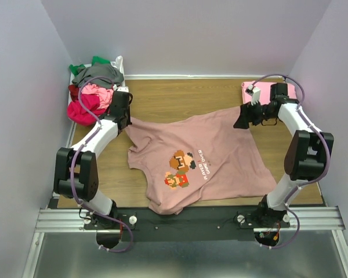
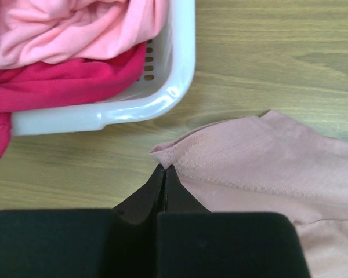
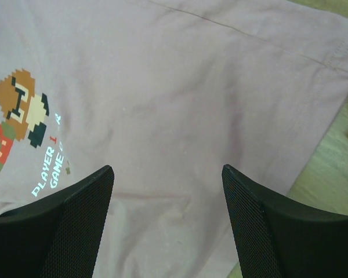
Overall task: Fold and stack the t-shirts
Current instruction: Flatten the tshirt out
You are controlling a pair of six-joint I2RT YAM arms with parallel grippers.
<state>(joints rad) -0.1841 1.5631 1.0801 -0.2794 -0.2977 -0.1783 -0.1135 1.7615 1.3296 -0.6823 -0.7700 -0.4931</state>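
The dusty-pink t-shirt point(image 1: 209, 156) lies spread on the wooden table, pixel-character print point(image 1: 180, 169) and white text facing up. My left gripper point(image 1: 127, 123) is shut on the shirt's far-left corner, and in the left wrist view point(image 2: 163, 168) the cloth point(image 2: 261, 168) bunches at the closed tips. My right gripper point(image 1: 239, 121) is open over the shirt's far-right corner. In the right wrist view point(image 3: 166, 169) both fingers stand wide apart above the cloth point(image 3: 191, 87), with the print point(image 3: 20, 116) at the left.
A white basket point(image 1: 120, 65) at the back left holds grey point(image 1: 98, 74), bright pink point(image 1: 97, 92), red point(image 1: 81, 111) and green point(image 1: 81, 67) tees; its rim point(image 2: 133, 107) is close to my left gripper. A pink folded tee point(image 1: 262, 90) lies at the back right. Walls enclose the table.
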